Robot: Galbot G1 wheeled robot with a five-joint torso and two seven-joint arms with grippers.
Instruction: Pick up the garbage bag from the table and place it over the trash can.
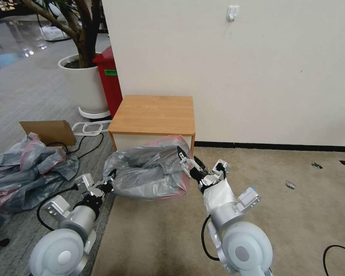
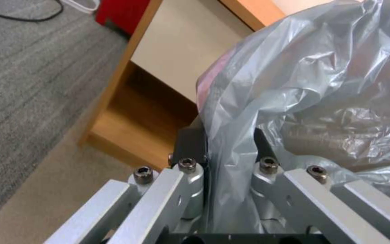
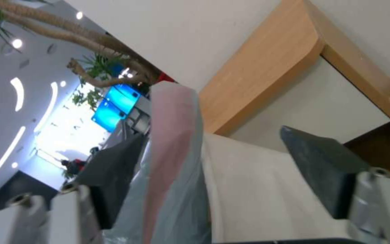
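Note:
The garbage bag (image 1: 149, 172), grey with a pink rim, is held open over the trash can in front of the table (image 1: 153, 111). It hides the trash can in the head view. My left gripper (image 1: 110, 177) is at the bag's left edge, and in the left wrist view the film (image 2: 294, 84) runs between its close-set fingers (image 2: 190, 142). My right gripper (image 1: 188, 154) stands open at the bag's right edge. In the right wrist view, the pink rim (image 3: 172, 135) and the trash can's cream wall (image 3: 258, 189) lie between its wide-apart fingers (image 3: 317, 162).
A heap of grey and pink sheeting (image 1: 27, 168), a cardboard piece (image 1: 50, 132) and black cables (image 1: 76, 147) lie to the left. The red bin (image 1: 109, 76) and white planter (image 1: 84, 84) stand behind. Open carpet (image 1: 295, 214) lies to the right.

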